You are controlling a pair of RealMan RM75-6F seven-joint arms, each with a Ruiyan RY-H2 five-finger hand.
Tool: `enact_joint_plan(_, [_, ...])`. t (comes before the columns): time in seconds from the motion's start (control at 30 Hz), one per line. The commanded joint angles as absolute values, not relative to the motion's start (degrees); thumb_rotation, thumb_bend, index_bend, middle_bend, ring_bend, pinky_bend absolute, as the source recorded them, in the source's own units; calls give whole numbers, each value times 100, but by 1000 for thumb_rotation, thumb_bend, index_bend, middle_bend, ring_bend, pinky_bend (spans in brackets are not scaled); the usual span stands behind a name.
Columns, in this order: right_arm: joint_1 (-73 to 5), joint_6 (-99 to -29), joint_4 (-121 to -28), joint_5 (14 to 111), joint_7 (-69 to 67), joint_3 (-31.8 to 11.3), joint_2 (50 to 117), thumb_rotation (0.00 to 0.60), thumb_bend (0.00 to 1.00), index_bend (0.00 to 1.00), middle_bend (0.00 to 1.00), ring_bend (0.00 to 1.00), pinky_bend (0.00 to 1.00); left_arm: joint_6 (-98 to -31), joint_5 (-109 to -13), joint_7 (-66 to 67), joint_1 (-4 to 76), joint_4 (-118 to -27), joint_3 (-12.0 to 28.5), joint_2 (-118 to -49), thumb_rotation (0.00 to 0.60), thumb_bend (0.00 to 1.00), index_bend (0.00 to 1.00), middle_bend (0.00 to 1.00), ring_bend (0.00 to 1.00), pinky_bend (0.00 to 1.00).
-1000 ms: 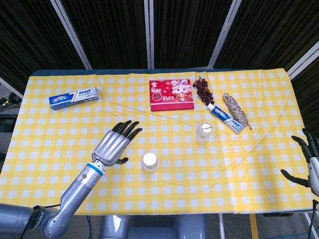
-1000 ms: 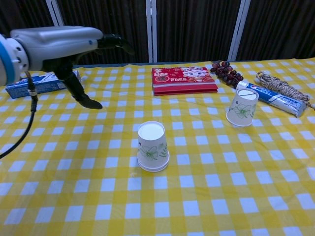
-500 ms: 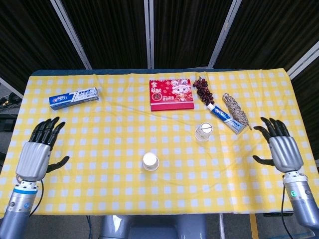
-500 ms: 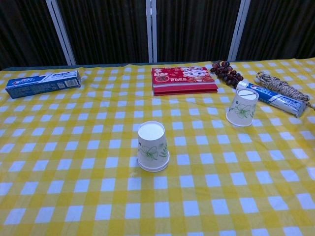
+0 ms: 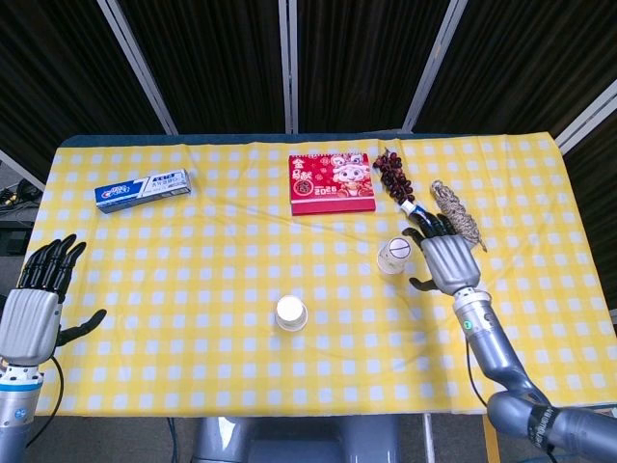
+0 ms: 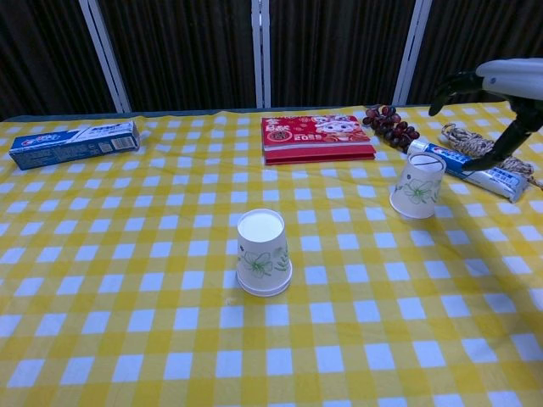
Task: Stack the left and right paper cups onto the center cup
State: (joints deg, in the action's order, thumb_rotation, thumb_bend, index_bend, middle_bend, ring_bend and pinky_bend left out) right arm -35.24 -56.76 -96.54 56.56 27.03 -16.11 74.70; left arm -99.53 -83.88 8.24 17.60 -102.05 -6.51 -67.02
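Observation:
Two white paper cups with a green leaf print stand upside down on the yellow checked cloth. One cup (image 5: 290,313) (image 6: 263,253) sits at the centre front. The other cup (image 5: 394,255) (image 6: 418,186) stands to its right and further back, leaning slightly. My right hand (image 5: 448,258) (image 6: 501,80) hovers just to the right of that cup with its fingers spread and nothing in it. My left hand (image 5: 34,309) is out at the table's left edge, fingers apart and empty, and does not show in the chest view.
A blue toothpaste box (image 5: 143,188) (image 6: 75,142) lies at the back left. A red printed box (image 5: 333,183) (image 6: 318,138), dark grapes (image 5: 392,174) (image 6: 390,125), a toothpaste tube (image 6: 471,172) and a twine bundle (image 5: 453,207) (image 6: 479,146) lie behind the right cup.
My right hand has swung in from the table's right edge to just beside the right cup. My left hand has drawn back further left and higher.

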Motion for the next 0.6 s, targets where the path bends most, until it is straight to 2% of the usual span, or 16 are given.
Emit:
enact_joint_plan(0.03, [-3882,-5442,-9247,5118,3087,-1661,7910,600,124,283,75,0,0,-9837,-8433,745,1724,-10179,-597,-6670,600,169,26,0,0,61])
enact_joint_plan(0.33, [-4391,-5256,-8547,4469,3497,-1617,8363,600,162,276,67,0,0,-9598,-8497,496,1630,-10141,-430,-6597,600,170,27,0,0,61])
enact_joint_plan(0.6, [-4620,-5234,-8346,3849,3931,-1475,8356,600,178,250,43,0,0,-9396,-8586,280,1575,-10125,-330,-6539,600,170,29,0,0,61])
